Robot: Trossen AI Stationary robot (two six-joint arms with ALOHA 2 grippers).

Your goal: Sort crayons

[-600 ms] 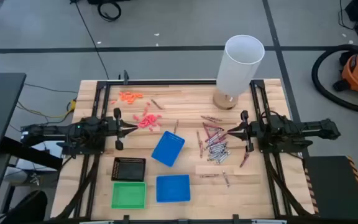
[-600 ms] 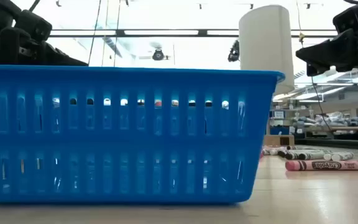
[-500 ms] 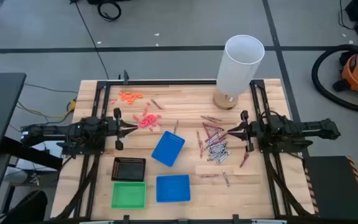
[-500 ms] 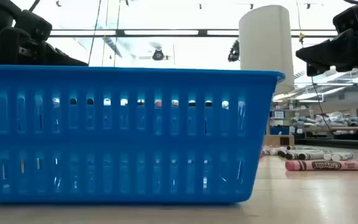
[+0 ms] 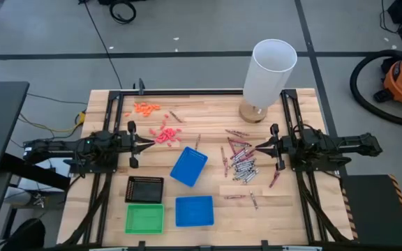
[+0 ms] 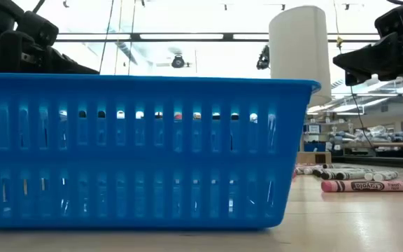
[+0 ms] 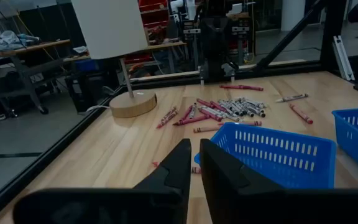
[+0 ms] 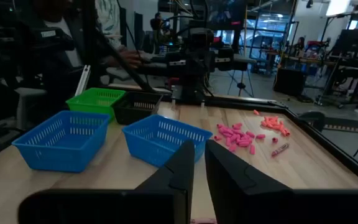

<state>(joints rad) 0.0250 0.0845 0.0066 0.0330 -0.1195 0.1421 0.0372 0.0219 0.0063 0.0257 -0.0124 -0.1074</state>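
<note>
Most of the crayons [image 5: 241, 162] lie in one tight heap on the tabletop [image 5: 208, 111] just in front of the right gripper [image 5: 258, 148], with strays scattered around it and a few nearer the lamp [image 5: 267, 77]; none sits in a basket yet, so the sorting looks barely begun. Both grippers hang above the wood with their fingers nearly closed and holding nothing, the left gripper [image 5: 151, 144] waiting by the pink bits [image 5: 166, 134]. The main risk, as I judge it, is the heap itself: red and grey sticks overlap and touch, so fingers coming down on one could nip two, or nudge neighbours and send them rolling, since round sticks roll easily on smooth wood. A crayon grabbed near its end could tilt and slip out on the way. The tilted blue basket [image 5: 188, 166] sits between the arms and close to the heap, so a low sweep could knock it. The other blue basket [image 5: 194, 211], the green basket [image 5: 144, 218] and the black basket [image 5: 145, 189] stand close together, so a careless drop could land a colour in the wrong one. The orange bits [image 5: 146, 108] lie well apart from the crayon heap.
</note>
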